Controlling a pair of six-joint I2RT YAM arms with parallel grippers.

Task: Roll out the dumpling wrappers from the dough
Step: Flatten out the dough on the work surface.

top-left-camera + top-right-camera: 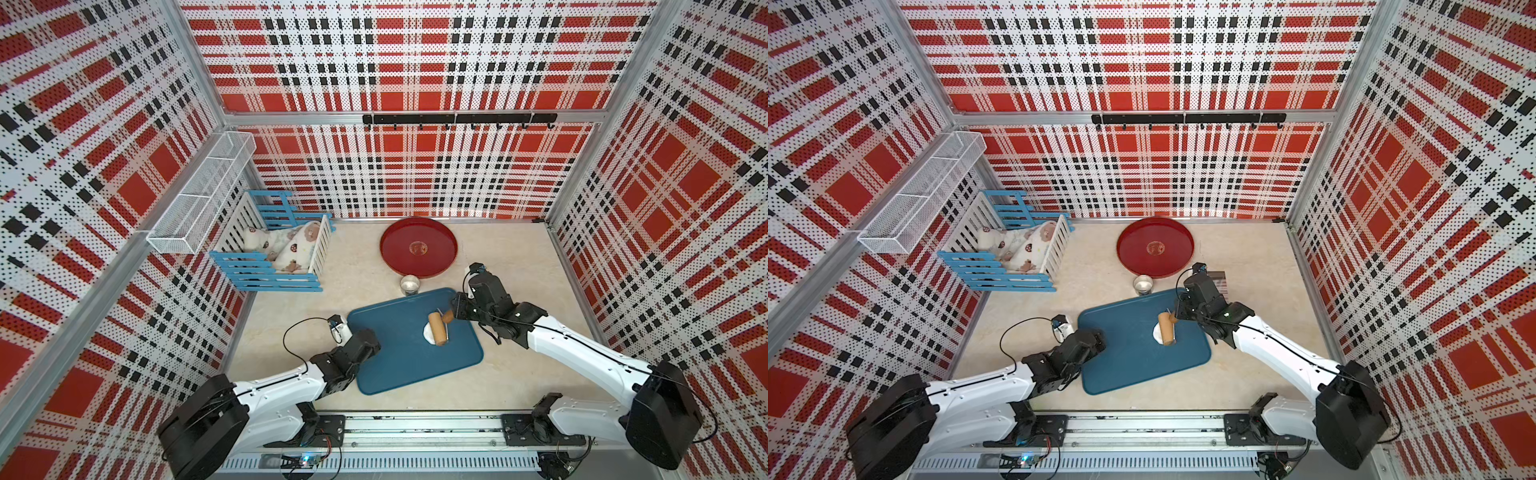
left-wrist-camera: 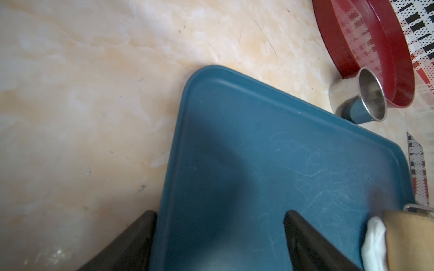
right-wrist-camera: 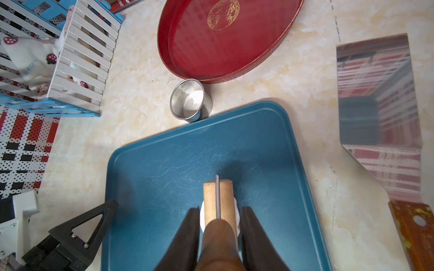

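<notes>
To me the work looks at an early stage. The right end effector is closed on the handle of the roller, which lies across the dough, a small white patch on the blue tray, toward its right side. I see no round wrapper anywhere. The metal ring stands just beside the tray's far edge, and the red plate is empty, so flattening and cutting remain, I think. The left end effector stands wide over the tray's left edge, gripping nothing; whether it touches the tray I cannot tell. The roller covers most of the dough, so its thickness is hidden
</notes>
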